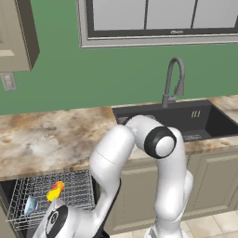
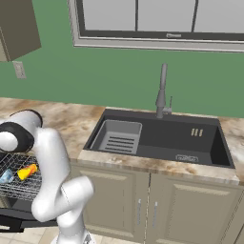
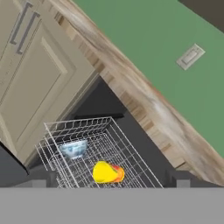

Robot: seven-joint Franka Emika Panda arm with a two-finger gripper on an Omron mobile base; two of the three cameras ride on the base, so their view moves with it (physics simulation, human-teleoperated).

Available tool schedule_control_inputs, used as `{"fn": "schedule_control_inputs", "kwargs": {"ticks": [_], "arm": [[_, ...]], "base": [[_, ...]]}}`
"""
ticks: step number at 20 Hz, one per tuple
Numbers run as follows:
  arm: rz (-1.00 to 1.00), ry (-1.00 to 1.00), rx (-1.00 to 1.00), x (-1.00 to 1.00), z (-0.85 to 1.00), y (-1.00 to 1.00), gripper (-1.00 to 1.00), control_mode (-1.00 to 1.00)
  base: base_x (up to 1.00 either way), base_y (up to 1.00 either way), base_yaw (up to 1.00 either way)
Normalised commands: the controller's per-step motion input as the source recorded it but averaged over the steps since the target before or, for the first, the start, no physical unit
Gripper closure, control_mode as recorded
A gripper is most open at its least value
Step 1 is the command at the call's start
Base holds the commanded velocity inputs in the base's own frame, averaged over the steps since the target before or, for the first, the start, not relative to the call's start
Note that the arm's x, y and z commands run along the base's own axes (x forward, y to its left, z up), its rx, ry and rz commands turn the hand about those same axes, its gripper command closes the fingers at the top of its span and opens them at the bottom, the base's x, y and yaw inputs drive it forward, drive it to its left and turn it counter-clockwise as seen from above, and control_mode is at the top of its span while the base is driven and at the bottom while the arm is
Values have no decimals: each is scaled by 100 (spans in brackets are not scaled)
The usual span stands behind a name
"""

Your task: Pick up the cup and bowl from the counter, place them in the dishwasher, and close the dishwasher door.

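Lying on its side in the pulled-out wire rack (image 3: 100,153) is the yellow cup (image 3: 108,172), with its red-orange patch at one end. In the hand view the cup sits right above the claw (image 3: 111,183), close to the middle between the two dark finger tips (image 3: 41,181), which stand far apart at the bottom corners. So the claw is spread wide and pinches nothing.

Just beside the cup, a bit farther from the claw, the small pale blue bowl (image 3: 73,149) rests in the same rack. The two are near each other but do not touch.

From the left base view the cup (image 1: 55,190) and the bowl (image 1: 30,204) lie in the silver rack (image 1: 69,186), which sticks out of the dark dishwasher (image 1: 5,190) under the marbled tabletop (image 1: 51,135). The white arm (image 1: 116,158) bends down over that rack, and its hand hangs low at the rack's front edge.

From the right base view the cup (image 2: 26,171) and the bowl (image 2: 5,176) lie in the rack (image 2: 19,183) to one side of the arm (image 2: 52,162). The dark dishwasher door (image 2: 19,221) hangs open and flat, low under the rack.

Farther from the claw, along the tabletop, is the dark sink (image 2: 162,136) with its grey tap (image 2: 162,90). Beige cabinets (image 2: 186,209) stand below it.
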Motion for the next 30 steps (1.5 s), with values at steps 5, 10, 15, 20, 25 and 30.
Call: {"fn": "schedule_control_inputs", "kwargs": {"ticks": [5,10,15,20,25,30], "arm": [[0,-1,-8,-50,7,-4,-100,-100],[0,-8,-27,-55,-5,0,-100,-100],[-1,-8,-32,-46,-29,0,-100,-100],[-1,-15,-34,-49,-48,5,-100,-100],[0,-23,-30,-45,-53,9,-100,-100],[0,-33,-27,-49,-43,10,-100,-100]], "base": [[0,0,0],[0,0,0],[0,0,0],[0,0,0],[0,0,0],[0,0,0]]}}
